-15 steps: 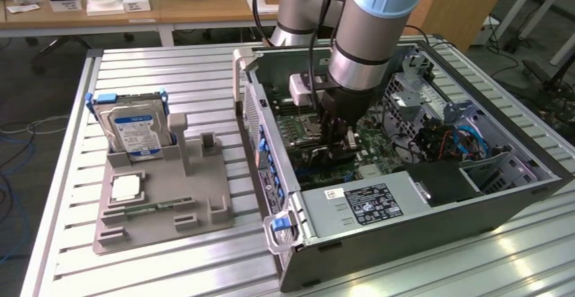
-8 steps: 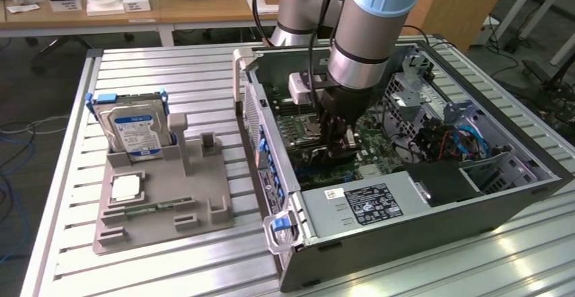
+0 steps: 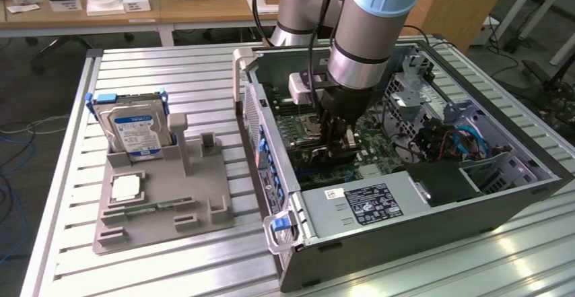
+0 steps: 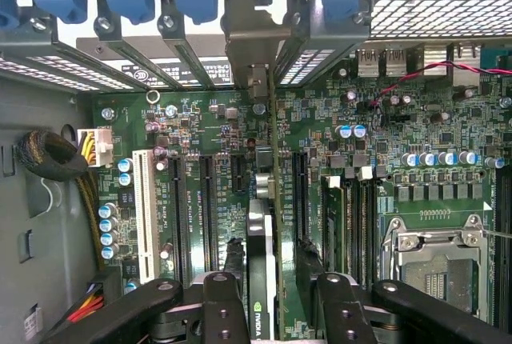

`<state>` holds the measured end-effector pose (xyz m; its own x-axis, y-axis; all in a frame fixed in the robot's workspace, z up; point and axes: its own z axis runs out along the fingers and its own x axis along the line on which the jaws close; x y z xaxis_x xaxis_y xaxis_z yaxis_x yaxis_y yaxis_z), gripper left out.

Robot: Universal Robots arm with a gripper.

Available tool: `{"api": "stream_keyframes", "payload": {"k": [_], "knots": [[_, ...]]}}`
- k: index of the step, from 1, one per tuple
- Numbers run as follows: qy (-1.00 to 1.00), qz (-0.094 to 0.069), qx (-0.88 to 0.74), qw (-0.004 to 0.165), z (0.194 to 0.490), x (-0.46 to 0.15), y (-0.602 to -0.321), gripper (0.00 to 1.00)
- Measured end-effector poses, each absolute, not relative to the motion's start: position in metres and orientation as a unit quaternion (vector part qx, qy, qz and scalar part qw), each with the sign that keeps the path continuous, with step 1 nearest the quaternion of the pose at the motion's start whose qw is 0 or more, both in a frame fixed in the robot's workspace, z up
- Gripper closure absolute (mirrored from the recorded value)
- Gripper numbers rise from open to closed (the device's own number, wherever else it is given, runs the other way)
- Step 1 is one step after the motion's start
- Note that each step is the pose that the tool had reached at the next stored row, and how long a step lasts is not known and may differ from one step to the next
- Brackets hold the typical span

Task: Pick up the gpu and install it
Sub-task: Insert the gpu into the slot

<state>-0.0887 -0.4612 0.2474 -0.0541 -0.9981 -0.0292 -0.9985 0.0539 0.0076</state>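
The gpu (image 4: 262, 280) stands edge-on over the motherboard (image 4: 448, 120), black cooler face and thin green board showing. My gripper (image 4: 276, 312) is part open around it, one black finger (image 4: 224, 304) on each side. The card's silver end bracket (image 4: 256, 44) reaches the row of rear slot covers with blue clips. Whether the card's edge sits fully in the long black slot beneath it I cannot tell. In the exterior view the arm reaches down into the open computer case (image 3: 404, 216), and the gripper (image 3: 340, 145) is low over the motherboard with the card hidden between the fingers.
A grey parts holder (image 3: 161, 203) lies at the exterior view's left of the case, with a hard drive (image 3: 134, 132) standing in it and a memory stick (image 3: 148, 207) lying flat. Memory modules (image 4: 340, 208), a CPU socket (image 4: 436, 264) and cable bundles (image 4: 56, 160) crowd the board.
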Motion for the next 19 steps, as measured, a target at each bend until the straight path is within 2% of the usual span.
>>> {"api": "stream_keyframes", "payload": {"k": [3,5,19], "knots": [[0.726,0.013,-0.688,0.008,0.2474,-0.0887,-0.4612,0.61],[0.726,0.013,-0.688,0.008,0.2475,-0.0887,-0.4612,0.73],[0.726,0.013,-0.688,0.008,0.2462,-0.0887,-0.4613,0.73]]}}
